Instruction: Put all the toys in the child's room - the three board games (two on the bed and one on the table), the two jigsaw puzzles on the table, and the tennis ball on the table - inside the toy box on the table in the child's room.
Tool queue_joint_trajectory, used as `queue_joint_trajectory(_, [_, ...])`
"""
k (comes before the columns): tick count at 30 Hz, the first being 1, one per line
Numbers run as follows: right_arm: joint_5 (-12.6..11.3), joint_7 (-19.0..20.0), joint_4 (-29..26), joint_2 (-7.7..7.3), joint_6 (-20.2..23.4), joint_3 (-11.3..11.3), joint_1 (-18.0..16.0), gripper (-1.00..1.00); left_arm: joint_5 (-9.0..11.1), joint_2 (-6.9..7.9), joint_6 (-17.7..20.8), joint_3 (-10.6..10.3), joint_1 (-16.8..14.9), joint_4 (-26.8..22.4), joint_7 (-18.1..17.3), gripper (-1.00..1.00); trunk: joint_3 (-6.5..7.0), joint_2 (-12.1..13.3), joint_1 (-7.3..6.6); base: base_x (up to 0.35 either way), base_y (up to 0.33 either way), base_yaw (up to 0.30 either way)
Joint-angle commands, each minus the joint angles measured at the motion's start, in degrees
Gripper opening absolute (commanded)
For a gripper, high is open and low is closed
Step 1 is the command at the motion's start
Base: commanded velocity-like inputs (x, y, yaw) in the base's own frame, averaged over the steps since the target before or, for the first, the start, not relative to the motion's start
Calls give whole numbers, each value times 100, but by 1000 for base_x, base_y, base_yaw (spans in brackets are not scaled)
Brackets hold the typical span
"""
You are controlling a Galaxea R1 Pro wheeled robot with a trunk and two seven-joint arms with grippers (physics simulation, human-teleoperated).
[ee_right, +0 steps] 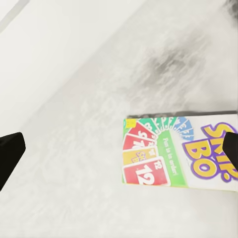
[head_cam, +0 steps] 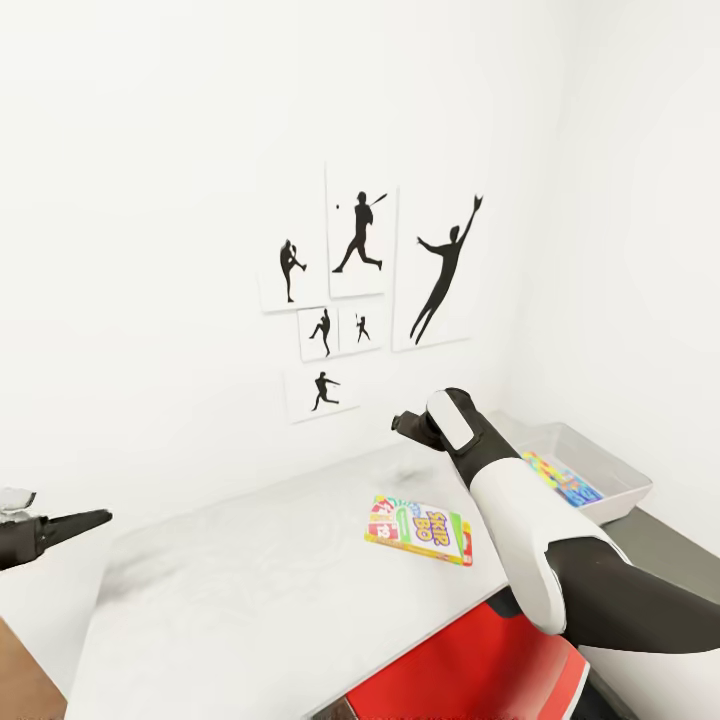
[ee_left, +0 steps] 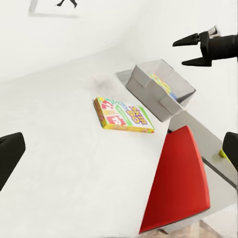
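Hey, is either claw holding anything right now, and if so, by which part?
Nothing is held. The right claw is open above the table, and the Skip-Bo box lies flat, untouched. The left claw grips nothing.

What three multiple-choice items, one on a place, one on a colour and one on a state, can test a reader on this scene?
1. Where does the Skip-Bo box lie?
A. on the white table
B. inside the toy box
C. on the red chair

2. What colour is the chair?
A. blue
B. red
C. black

3. How is the right end effector?
A. shut on the box
B. shut on a ball
C. open, holding nothing

Key: 1 A, the box lies flat on the tabletop. 2 B, its seat shows red below the table edge. 3 C, the left wrist view shows its fingers apart and empty.
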Motion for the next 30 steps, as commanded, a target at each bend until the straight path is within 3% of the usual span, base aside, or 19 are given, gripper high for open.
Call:
queue_joint_trajectory(1, [-49, -53, -6, 0, 6, 15, -2, 100, -3, -23, 89, -83, -4, -126, -25, 100, -14, -6, 2, 0, 0, 0])
queue_joint_trajectory(5, [-42, -49, -6, 0, 0, 20, 3, 100, 49, -87, 165, -297, -10, -573, -25, 100, -51, -6, 2, 0, 0, 0])
queue_joint_trajectory(8, [-40, -48, -6, 0, 3, 23, 5, 100, 130, -100, 179, -334, -12, -656, -25, 100, -79, -6, 2, 0, 0, 0])
queue_joint_trajectory(14, [-37, -42, -1, 0, 6, 34, 7, 100, 617, -213, 114, -396, 51, -630, -25, 100, -136, -6, 2, 0, 0, 0])
queue_joint_trajectory(18, [-36, -40, 12, 0, 6, 36, 8, 100, 702, -235, 105, -396, 62, -602, -25, 100, -173, -6, 2, 0, 0, 0])
queue_joint_trajectory(27, [-33, -38, 37, 0, 6, 56, 10, 100, 783, -245, 116, -210, 72, -572, -25, 100, -258, -6, 2, 0, 0, 0])
queue_joint_trajectory(30, [-31, -38, 48, 0, 1, 61, 14, 100, 806, -248, 131, -35, 75, -568, -25, 100, -286, -6, 2, 0, 0, 0])
